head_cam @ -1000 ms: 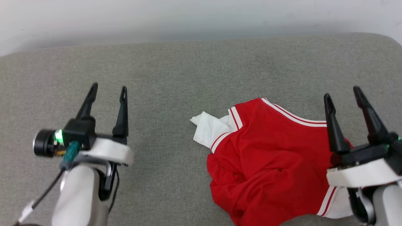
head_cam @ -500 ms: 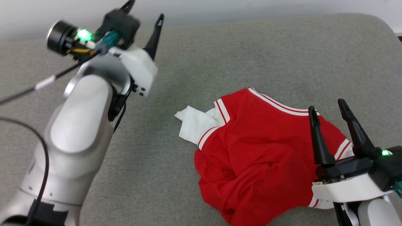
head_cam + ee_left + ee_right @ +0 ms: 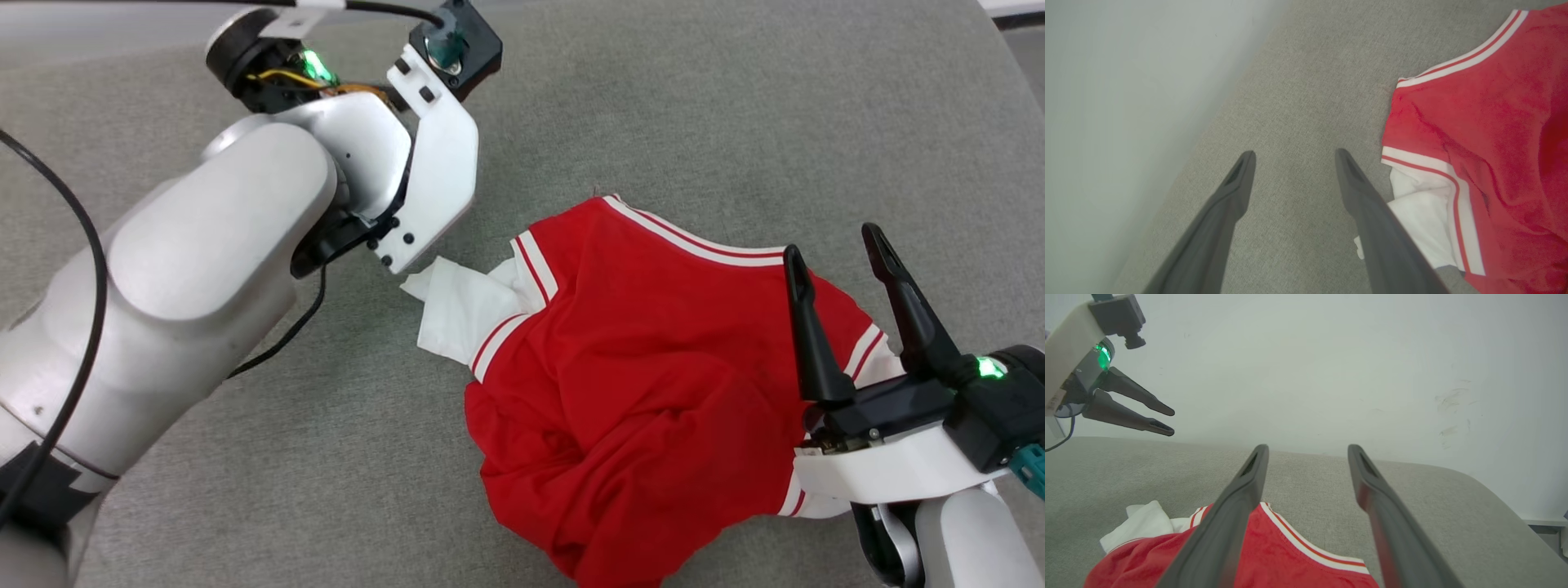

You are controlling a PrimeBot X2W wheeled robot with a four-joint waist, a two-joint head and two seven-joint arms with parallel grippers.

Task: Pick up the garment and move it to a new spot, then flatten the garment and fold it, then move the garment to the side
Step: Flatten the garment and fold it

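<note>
Left gripper (image 3: 1294, 152) lower, nearer garment (image 3: 637, 367)

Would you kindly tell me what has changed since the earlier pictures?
The left gripper swung down and across; open, it now hangs angled down near the white sleeve of the garment. The head camera shifted too. Nothing was grasped or released. The right gripper stayed open over the garment's right edge; the garment lies crumpled as before on the grey cushion.

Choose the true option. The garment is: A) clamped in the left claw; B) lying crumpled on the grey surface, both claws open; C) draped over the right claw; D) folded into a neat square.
B: the garment lies bunched on the grey surface, and the left claw and right claw stand open, gripping nothing.
</note>
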